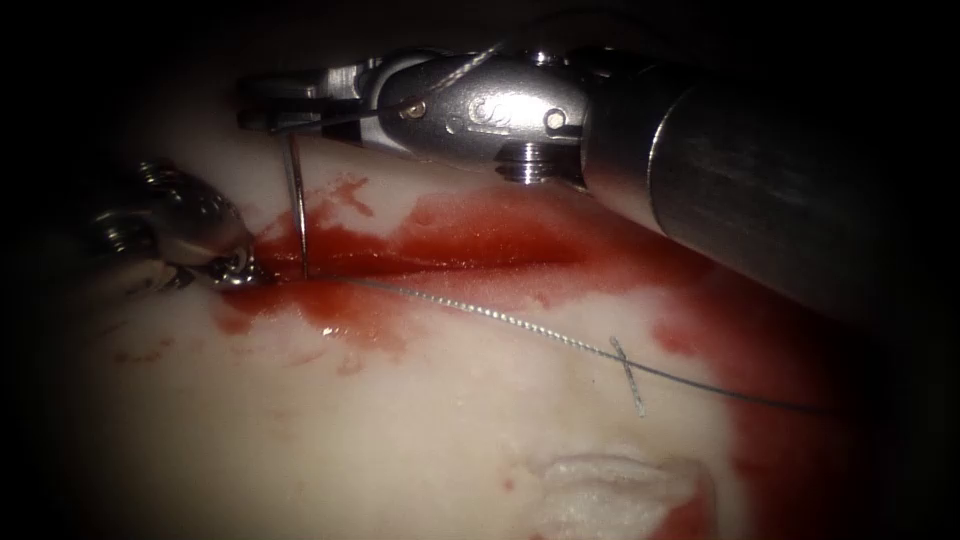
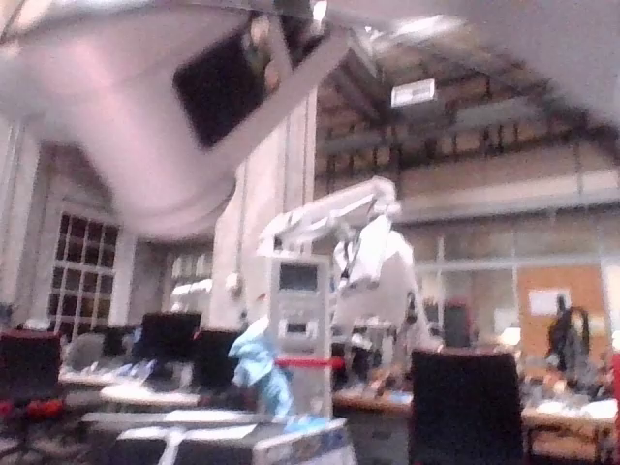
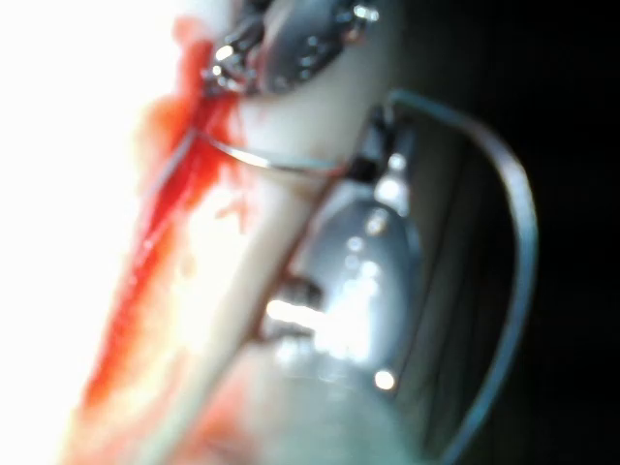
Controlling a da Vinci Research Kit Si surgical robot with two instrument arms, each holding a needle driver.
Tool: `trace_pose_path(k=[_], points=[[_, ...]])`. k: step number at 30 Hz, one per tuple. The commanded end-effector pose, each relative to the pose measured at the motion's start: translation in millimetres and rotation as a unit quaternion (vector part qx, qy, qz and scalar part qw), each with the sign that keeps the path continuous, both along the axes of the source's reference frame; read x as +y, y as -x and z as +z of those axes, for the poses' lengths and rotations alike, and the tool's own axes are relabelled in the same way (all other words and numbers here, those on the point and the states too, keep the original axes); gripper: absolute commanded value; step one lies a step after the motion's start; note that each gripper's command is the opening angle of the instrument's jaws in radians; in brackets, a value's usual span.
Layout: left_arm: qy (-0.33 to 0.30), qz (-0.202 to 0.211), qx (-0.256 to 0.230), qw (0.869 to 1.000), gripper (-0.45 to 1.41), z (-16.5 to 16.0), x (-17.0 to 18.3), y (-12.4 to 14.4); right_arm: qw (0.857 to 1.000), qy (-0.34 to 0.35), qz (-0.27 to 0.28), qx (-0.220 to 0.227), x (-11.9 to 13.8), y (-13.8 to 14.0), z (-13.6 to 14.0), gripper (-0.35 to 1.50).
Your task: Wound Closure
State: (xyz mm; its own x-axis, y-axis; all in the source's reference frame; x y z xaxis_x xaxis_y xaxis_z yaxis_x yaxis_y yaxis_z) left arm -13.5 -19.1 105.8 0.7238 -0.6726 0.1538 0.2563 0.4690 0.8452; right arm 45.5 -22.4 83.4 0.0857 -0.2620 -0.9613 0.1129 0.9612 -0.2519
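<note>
Where the wet red cut [image 1: 440, 262] is entered by its tip, the thin curved steel needle [image 1: 297, 205] is clamped near its blunt end by the right tool [image 1: 262, 108]; the left tool's [image 1: 235, 272] jaw state cannot be told; braided thread [image 1: 520, 325] is draped over glossy tissue [image 1: 380, 430].

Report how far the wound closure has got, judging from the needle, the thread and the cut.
Done: no stitch shows across the red, fluid-filled cut.
In hand: the right tool grips the thin curved steel needle, whose lower end sits in the cut. The left tool rests at the cut's left end. The grey braided thread trails right.
Left: the cut remains open.

Two tools: right pincer [image 1: 262, 105], left pincer [image 1: 238, 268]; one needle [image 1: 298, 215]; one thread [image 1: 520, 325]; one tissue [image 1: 330, 430].
</note>
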Motion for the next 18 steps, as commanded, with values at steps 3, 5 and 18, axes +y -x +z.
trace_pose_path(k=[3, 5, 18], points=[[0.003, -0.001, -0.002, 1.000, -0.45, -0.3, 1.3, 0.6, 1.000, -0.007, -0.005, 0.006, 0.9, -0.9, -0.4, -0.35], [0.003, -0.001, -0.002, 1.000, -0.45, -0.3, 1.3, 0.6, 1.000, -0.010, -0.008, 0.007, 0.8, -1.0, -0.4, -0.35], [0.003, -0.001, -0.002, 1.000, -0.45, -0.4, 1.1, 0.5, 0.999, -0.015, -0.029, 0.008, 0.3, -0.9, 0.4, -0.35]])
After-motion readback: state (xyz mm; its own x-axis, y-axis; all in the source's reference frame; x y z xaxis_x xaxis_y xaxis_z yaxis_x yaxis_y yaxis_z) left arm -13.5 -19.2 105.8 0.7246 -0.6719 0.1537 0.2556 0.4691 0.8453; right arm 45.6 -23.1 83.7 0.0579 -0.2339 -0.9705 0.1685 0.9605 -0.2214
